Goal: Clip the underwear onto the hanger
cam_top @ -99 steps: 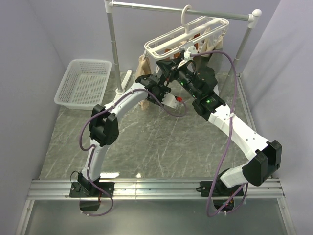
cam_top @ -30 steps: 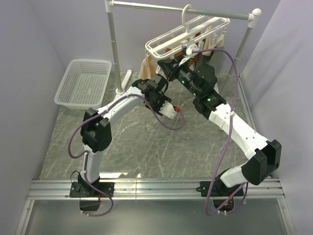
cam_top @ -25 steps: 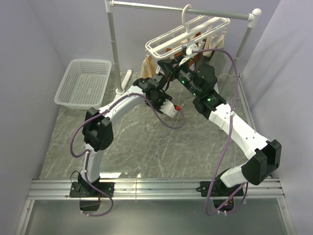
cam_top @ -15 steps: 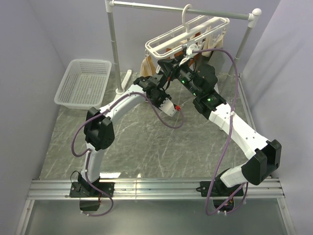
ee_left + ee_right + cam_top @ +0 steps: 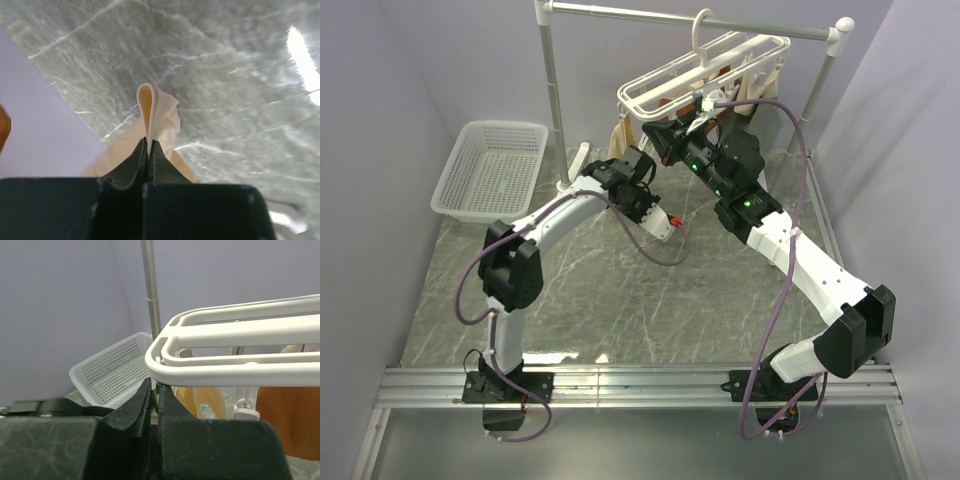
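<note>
The white hanger (image 5: 660,85) hangs by its hook from a rail; its corner fills the right wrist view (image 5: 225,370). The pale beige underwear (image 5: 618,130) droops below the frame's left end. My left gripper (image 5: 640,160) is shut on a fold of the underwear (image 5: 150,112), which sticks out past the tips (image 5: 149,142) above the floor. My right gripper (image 5: 666,138) is just under the frame's corner, its jaws (image 5: 156,385) closed on a thin white clip. Tan fabric (image 5: 200,397) hangs behind the clip.
A white mesh basket (image 5: 490,170) stands at the back left and also shows in the right wrist view (image 5: 112,372). A rust-orange garment (image 5: 287,415) hangs under the frame. The rail (image 5: 720,22) rests on two grey metal posts (image 5: 552,90).
My left arm has swung its elbow to the left and moved its gripper slightly toward the front. The right arm has stayed put.
</note>
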`<action>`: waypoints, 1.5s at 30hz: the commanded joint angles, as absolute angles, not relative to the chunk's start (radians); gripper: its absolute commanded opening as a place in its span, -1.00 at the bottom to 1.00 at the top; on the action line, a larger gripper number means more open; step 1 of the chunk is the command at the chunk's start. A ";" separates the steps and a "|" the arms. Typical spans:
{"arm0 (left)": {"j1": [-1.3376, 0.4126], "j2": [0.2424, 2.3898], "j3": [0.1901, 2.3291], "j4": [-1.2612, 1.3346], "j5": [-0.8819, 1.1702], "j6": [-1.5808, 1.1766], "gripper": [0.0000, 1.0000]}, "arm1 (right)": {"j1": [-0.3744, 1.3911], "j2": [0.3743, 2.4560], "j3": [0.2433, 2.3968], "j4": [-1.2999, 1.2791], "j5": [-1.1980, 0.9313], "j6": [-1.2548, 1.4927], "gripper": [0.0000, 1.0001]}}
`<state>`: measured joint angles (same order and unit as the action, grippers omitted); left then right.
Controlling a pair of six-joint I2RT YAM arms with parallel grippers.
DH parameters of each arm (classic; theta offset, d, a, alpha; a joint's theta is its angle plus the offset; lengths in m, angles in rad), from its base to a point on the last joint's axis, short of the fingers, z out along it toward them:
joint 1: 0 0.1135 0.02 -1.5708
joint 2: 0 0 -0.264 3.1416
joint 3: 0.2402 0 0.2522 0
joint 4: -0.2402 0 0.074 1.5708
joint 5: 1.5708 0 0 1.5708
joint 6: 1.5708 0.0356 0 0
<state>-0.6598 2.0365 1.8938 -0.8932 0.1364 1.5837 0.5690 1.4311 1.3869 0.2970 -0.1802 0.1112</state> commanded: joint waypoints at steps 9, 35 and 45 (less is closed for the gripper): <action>-0.574 1.576 1.468 -0.614 0.566 1.337 -0.99 | 0.554 1.411 1.416 0.313 -0.164 0.130 -1.00; -0.472 1.424 1.390 -0.014 0.502 0.985 -0.99 | 0.554 1.433 1.431 0.276 -0.242 0.133 -1.00; -0.471 1.436 1.427 -0.008 0.506 0.971 -0.99 | 0.552 1.436 1.417 0.281 -0.235 0.121 -1.00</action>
